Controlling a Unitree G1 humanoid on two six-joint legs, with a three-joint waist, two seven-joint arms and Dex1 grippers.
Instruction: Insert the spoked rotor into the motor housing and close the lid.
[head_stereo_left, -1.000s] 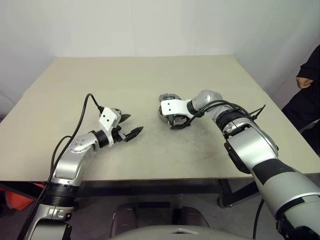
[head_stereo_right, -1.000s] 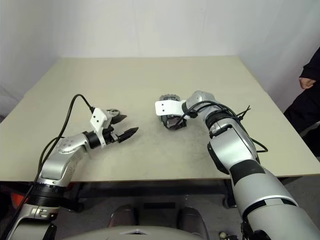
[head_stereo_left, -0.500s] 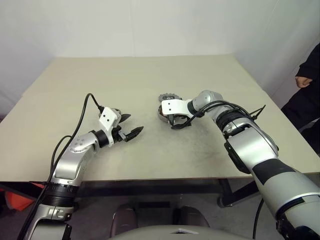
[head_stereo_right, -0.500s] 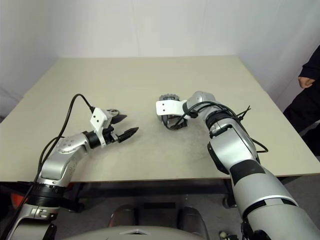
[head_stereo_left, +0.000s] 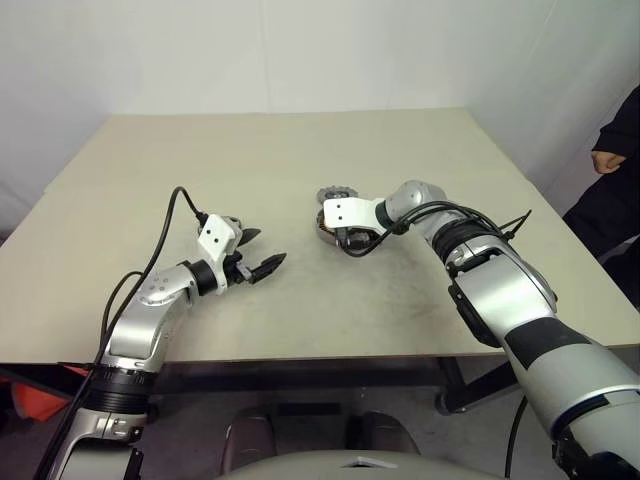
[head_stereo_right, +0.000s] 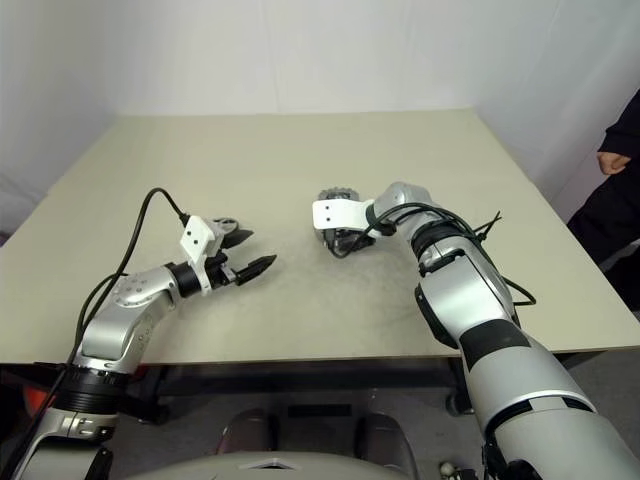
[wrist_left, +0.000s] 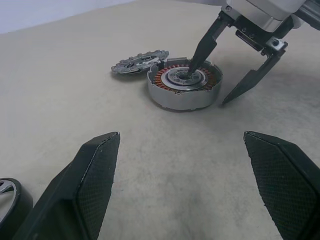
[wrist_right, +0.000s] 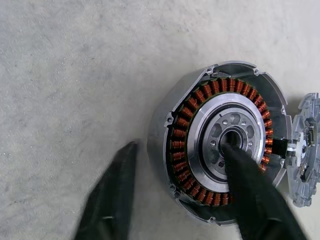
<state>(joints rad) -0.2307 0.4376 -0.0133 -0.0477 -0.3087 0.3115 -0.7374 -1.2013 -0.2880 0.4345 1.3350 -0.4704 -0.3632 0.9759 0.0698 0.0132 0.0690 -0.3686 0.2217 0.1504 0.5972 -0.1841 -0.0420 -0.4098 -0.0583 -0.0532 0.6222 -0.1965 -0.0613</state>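
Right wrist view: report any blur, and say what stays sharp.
In the right wrist view the right gripper has smeared, soft-edged fingers, while the motor housing stays crisp, its copper windings individually distinct. In the left wrist view the same housing is sharp with a soft shadow, and the left gripper's near fingers look slightly soft.

The left hand (head_stereo_left: 263, 257) is hovering with fingers spread wide; the right hand (wrist_left: 210, 82) is pointing steeply downward, fingers parted.
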